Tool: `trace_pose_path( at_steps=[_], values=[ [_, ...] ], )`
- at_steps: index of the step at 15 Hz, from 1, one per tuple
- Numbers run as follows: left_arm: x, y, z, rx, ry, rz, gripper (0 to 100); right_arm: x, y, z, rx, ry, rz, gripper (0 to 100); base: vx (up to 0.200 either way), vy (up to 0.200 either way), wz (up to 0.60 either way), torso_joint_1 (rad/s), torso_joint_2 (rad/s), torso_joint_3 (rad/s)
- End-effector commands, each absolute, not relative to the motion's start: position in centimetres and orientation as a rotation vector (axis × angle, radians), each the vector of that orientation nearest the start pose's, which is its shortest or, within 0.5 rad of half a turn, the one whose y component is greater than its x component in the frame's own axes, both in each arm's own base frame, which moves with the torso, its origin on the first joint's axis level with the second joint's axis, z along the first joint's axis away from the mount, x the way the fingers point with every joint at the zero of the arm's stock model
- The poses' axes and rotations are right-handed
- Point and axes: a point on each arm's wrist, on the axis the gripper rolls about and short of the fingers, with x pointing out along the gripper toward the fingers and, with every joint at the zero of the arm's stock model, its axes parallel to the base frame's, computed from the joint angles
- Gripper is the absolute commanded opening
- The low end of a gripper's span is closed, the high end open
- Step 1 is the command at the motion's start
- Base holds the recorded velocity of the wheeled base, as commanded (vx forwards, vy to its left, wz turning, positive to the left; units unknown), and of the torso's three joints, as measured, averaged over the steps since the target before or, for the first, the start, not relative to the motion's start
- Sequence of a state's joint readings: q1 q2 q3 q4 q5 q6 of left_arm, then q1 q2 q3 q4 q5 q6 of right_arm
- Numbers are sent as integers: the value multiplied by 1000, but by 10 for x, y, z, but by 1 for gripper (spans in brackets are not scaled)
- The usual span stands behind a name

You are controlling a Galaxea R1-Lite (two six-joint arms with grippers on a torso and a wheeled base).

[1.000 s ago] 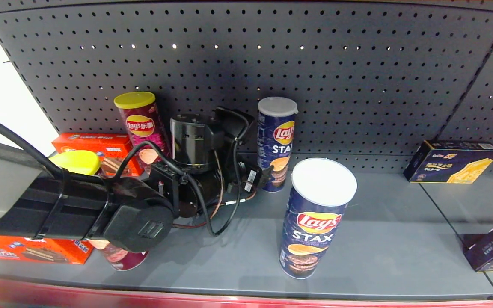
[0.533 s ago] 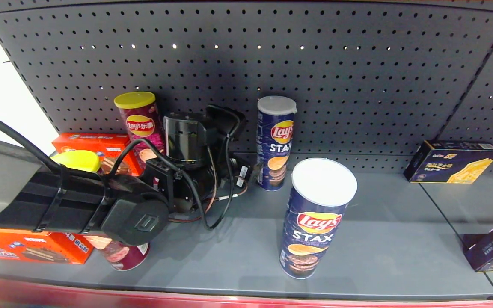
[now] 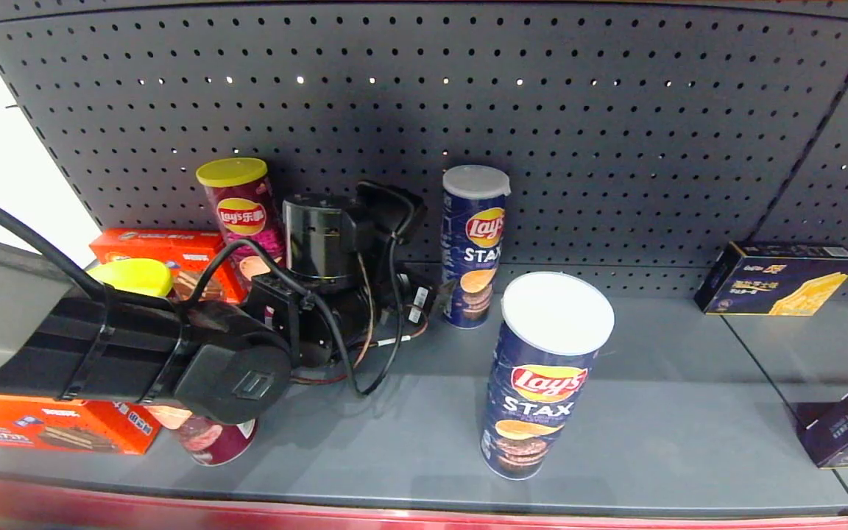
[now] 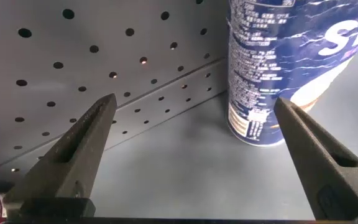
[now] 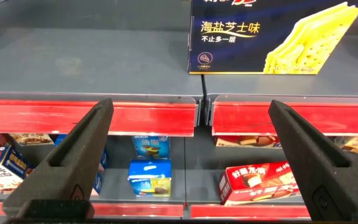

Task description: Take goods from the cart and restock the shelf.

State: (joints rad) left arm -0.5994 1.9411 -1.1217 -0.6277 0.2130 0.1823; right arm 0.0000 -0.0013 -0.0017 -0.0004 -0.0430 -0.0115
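Two blue chip cans stand upright on the grey shelf (image 3: pixel 674 427), one at the back by the pegboard (image 3: pixel 475 246) and a larger-looking one nearer the front (image 3: pixel 542 375). My left arm (image 3: pixel 321 294) lies over the shelf's left part, its wrist just left of the back can. In the left wrist view my left gripper (image 4: pixel 191 155) is open and holds nothing. The back blue can (image 4: pixel 284 68) stands just beyond one fingertip (image 4: pixel 303 130), outside the jaws. My right gripper (image 5: pixel 191 155) is open and empty, facing lower shelves.
Maroon cans with yellow lids (image 3: pixel 240 210) (image 3: pixel 210 438) and orange boxes (image 3: pixel 166 250) (image 3: pixel 56 430) crowd the shelf's left end. Dark blue boxes (image 3: pixel 774 278) (image 3: pixel 847 423) sit at the right. Open shelf lies between the front can and those boxes. A cracker box (image 5: pixel 269 34) stands above red rails (image 5: pixel 142 115).
My left arm drew back a little to the left, away from the back blue can, which stays upright. It has barely moved in the last half second.
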Motion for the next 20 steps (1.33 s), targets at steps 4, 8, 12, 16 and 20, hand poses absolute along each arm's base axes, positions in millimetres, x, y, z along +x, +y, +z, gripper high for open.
trace_pose_path(
  at_steps=[4,8,12,16,20],
  values=[
    [319,-212,185,260,141,-370,100,-23,-1,76,-12,-1,-43,100,0,0,0,0,0,0],
    [318,-212,186,264,140,-327,100,-23,-1,76,-12,-1,-43,100,0,0,0,0,0,0],
    [319,-211,187,273,142,-274,100,-23,-1,76,-12,-1,-43,100,0,0,0,0,0,0],
    [322,-211,191,277,131,-215,100,-23,-1,76,-12,-1,-43,100,0,0,0,0,0,0],
    [327,-214,195,284,138,-210,100,-23,-1,76,-12,-1,-43,100,0,0,0,0,0,0]
  ],
)
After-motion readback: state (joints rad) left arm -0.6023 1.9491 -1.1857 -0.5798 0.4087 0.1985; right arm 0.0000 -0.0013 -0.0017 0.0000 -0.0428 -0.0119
